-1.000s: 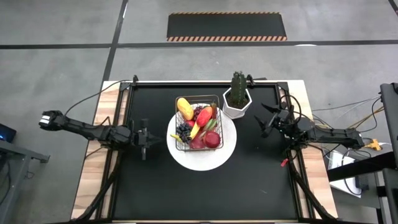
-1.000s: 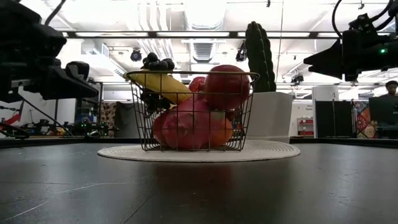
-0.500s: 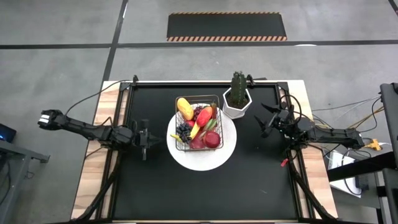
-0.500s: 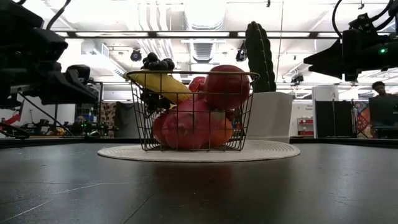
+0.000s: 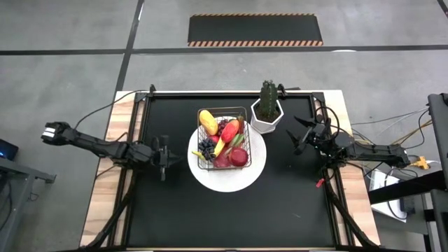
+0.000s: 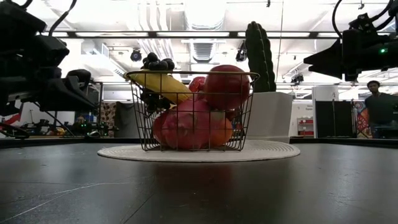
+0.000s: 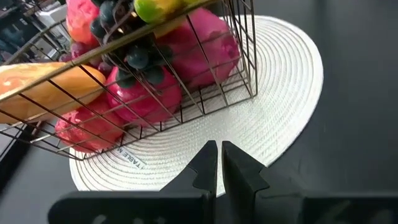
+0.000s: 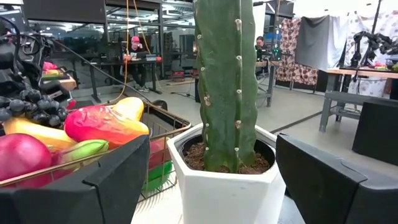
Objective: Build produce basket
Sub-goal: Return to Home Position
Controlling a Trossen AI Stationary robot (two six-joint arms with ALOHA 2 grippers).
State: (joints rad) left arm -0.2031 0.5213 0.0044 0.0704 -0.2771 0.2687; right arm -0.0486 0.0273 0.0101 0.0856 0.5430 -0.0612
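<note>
A round white woven plate (image 5: 246, 179) lies near the middle of the black table top (image 5: 231, 217), which has light wooden borders (image 5: 105, 203). Just beside the plate, toward the far edge, a white hexagonal pot (image 5: 267, 122) stands upright and holds a tall green cactus (image 5: 268, 93). On the grey floor beyond the table lies a dark mat (image 5: 255, 29) with striped edges. A person (image 6: 378, 107) stands far back in the room

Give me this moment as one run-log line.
basket on plate, full of produce | left gripper shut, empty, left of plate | right gripper open, empty, facing cactus pot
</note>
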